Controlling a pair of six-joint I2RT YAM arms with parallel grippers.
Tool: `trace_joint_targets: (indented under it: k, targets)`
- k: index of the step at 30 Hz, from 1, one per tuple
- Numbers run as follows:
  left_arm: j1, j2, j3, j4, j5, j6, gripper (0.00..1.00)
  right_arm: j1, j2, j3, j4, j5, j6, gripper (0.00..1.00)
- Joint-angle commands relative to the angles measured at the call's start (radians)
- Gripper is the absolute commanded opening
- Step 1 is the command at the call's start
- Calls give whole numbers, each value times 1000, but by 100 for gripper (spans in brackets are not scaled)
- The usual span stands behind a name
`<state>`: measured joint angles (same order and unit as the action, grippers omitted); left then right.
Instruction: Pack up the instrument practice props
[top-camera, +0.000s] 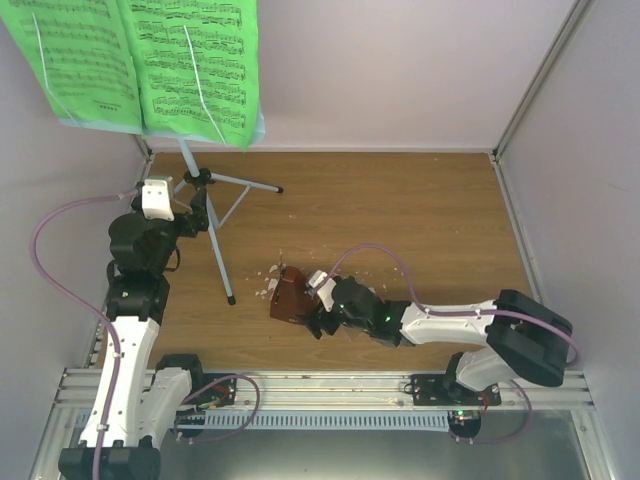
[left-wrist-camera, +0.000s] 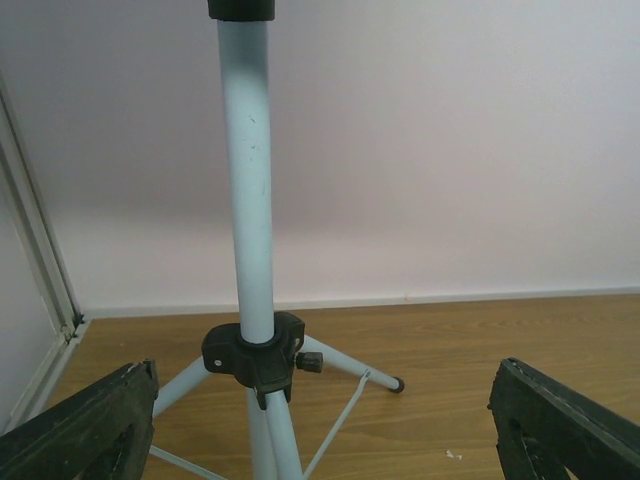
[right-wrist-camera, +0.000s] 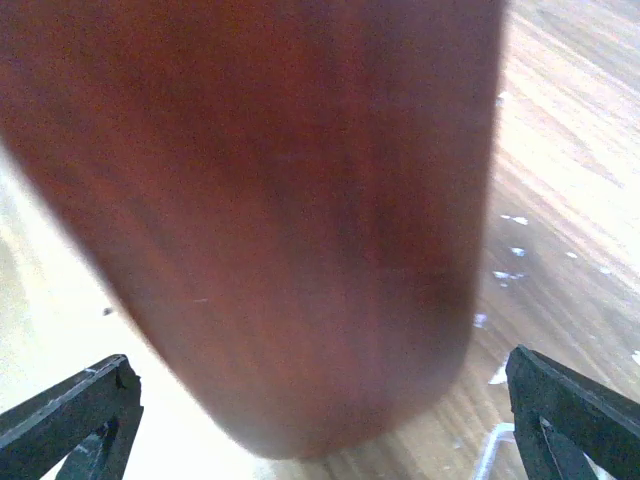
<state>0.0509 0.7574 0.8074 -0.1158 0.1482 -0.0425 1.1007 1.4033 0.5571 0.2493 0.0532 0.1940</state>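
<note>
Left gripper (left-wrist-camera: 320, 425) is wide open, the music stand (left-wrist-camera: 247, 200) pole ahead of its fingers, untouched. The stand is at the table's (top-camera: 420, 220) 10 o'clock and carries green sheet music (top-camera: 190, 60). Right gripper (right-wrist-camera: 320, 430) is wide open, straddling the reddish-brown metronome (top-camera: 290, 294) near 6 o'clock, among white crumbs (right-wrist-camera: 508, 275); contact unclear.

The music stand (top-camera: 218, 250) stands upright at the far left of the wooden table (top-camera: 420, 220), its pale pole rising from a black hub with thin grey tripod legs splayed out, one foot reaching toward the middle. Two pages of bright green sheet music (top-camera: 150, 60) lie open on its desk, printed staves facing up (a sliver of pale blue shows at the lower right edge). The reddish-brown metronome (top-camera: 290, 295) sits near the table's front middle, just beyond that nearest foot.
</note>
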Motion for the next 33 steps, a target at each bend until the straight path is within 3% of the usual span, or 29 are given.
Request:
trace_joint_targets:
  k: [1, 12, 17, 25, 33]
  targets:
    - [-8, 0, -6, 42, -12, -5, 91, 3, 42, 12, 56, 159, 32, 100]
    - [-15, 6, -5, 38, -3, -1, 91, -203, 64, 22, 64, 184, 45, 100]
    - [-25, 5, -5, 37, -6, -2, 91, -207, 41, 32, 56, 188, 33, 100]
    - [-37, 5, -4, 37, 1, -4, 91, -154, -234, -110, 204, 108, -23, 99]
    - [-42, 11, -5, 33, -6, -2, 92, -145, -159, 2, 262, 54, -13, 96]
